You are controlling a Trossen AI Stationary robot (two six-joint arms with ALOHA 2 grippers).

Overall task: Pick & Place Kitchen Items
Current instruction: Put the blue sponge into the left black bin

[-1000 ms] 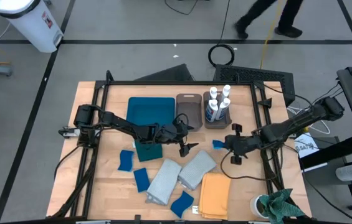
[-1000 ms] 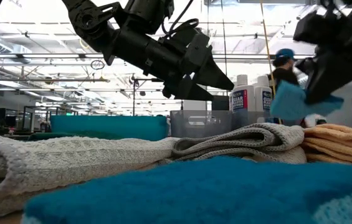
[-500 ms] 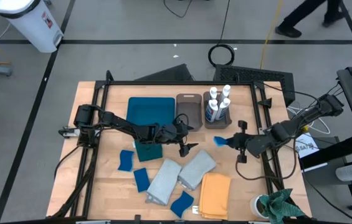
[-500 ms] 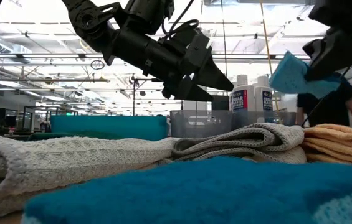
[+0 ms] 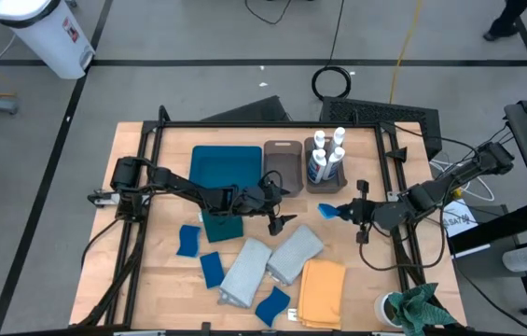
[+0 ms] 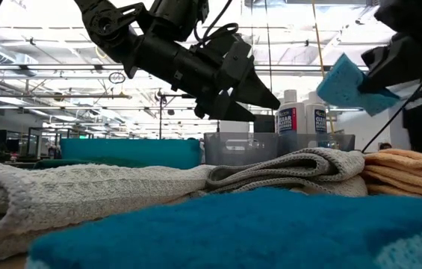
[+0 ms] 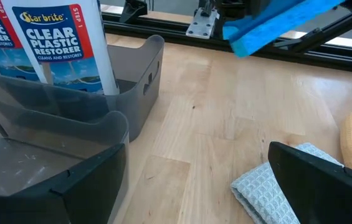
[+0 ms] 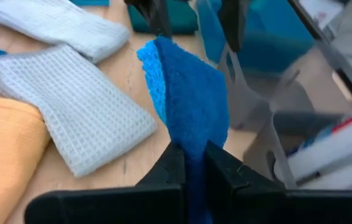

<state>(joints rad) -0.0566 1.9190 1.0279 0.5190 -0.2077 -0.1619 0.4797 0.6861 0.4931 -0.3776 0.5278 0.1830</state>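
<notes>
My right gripper (image 5: 345, 213) is shut on a small blue sponge (image 5: 330, 212), which it holds in the air in front of the right-hand grey bin. The right-hand bin holds white bottles with blue labels (image 5: 324, 159). My left gripper (image 5: 279, 212) stands open above the table's middle, by a dark teal cloth (image 5: 221, 225), with nothing between its fingers. Two pale grey cloths (image 5: 272, 263), a mustard cloth (image 5: 322, 292) and three more blue sponges (image 5: 212, 269) lie flat on the near half of the table. My right gripper pinches one end of the blue sponge (image 8: 191, 146) between its two fingers (image 8: 169, 168), which press on its two broad faces. The fingers come from the table's right, slanting a little downward. The sponge stands on edge, sticks out ahead of the fingertips and is lifted clear of the table (image 6: 345, 82).
A flat teal tray (image 5: 226, 166) lies at the far left of the bins. A dark green potted plant sits at the near right corner. A black frame (image 5: 244, 124) runs round the table. Bare wood shows between the bins and the cloths (image 7: 225, 112).
My right gripper has risen with the blue sponge and drawn back a little toward the table's right edge, turning as it went. The sponge now hangs higher and at a different tilt, still clear of the table. My left gripper has kept still.
</notes>
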